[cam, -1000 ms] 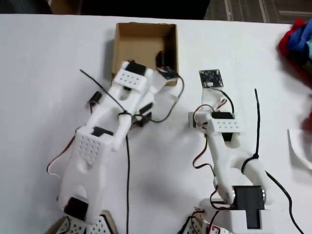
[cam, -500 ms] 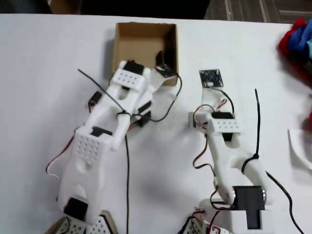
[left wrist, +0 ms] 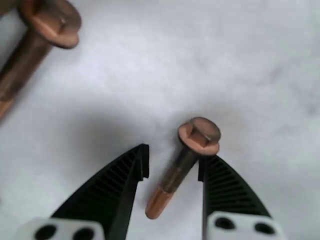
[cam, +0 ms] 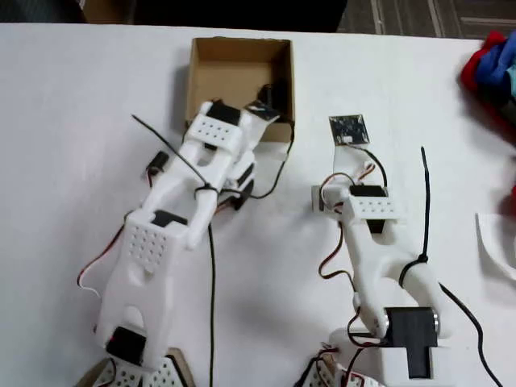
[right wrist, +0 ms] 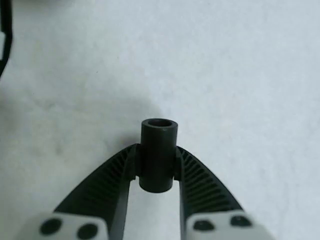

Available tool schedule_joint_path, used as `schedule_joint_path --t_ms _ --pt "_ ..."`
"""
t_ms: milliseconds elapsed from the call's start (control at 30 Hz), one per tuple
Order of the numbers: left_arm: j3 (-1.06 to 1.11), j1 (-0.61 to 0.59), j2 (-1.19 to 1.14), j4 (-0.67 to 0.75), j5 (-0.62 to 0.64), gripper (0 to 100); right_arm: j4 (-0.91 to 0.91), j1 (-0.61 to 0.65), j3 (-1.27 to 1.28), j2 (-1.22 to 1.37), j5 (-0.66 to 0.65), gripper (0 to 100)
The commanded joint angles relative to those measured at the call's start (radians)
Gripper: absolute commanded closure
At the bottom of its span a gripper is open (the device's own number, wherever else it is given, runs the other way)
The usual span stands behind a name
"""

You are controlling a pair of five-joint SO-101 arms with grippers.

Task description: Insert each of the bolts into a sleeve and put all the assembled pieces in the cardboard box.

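A copper bolt (left wrist: 187,160) lies on the white table between the fingers of my open left gripper (left wrist: 173,159), its shank touching one finger (left wrist: 222,187). A second copper bolt (left wrist: 35,45) lies farther off on the table. My right gripper (right wrist: 157,151) is shut on a black sleeve (right wrist: 158,152), held upright with its bore facing the camera, just above the table. In the high view the left arm (cam: 214,133) stretches to the front right corner of the cardboard box (cam: 234,76). The right arm (cam: 367,205) stands to the right of the box.
Black and red cables (cam: 211,266) trail across the table between the two arms. A heap of red and blue cloth (cam: 492,68) lies at the far right edge, and a white curved piece (cam: 492,250) lies near the right edge.
The left arm's wrist has shifted slightly toward the box's front right corner. The right arm has kept still with the sleeve.
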State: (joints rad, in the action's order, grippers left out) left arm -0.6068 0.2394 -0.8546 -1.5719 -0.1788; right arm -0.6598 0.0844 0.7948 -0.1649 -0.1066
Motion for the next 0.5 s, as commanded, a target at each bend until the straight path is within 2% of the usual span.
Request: schedule_joint_path --t_ms 0,167,300,467 --pt "-0.007 0.029 0.021 0.006 -0.018 81 0.015 0.002 -0.008 -0.062 0.006 97.9" --pt "0.001 0.058 0.021 -0.003 -0.172 81 0.015 0.002 -0.008 -0.062 0.005 97.9" --pt "-0.007 0.061 0.021 0.002 -0.222 81 0.015 0.002 -0.008 -0.062 0.005 97.9" --pt "-0.001 0.061 0.023 -0.003 -0.227 84 0.015 0.002 -0.008 -0.062 0.005 97.9"
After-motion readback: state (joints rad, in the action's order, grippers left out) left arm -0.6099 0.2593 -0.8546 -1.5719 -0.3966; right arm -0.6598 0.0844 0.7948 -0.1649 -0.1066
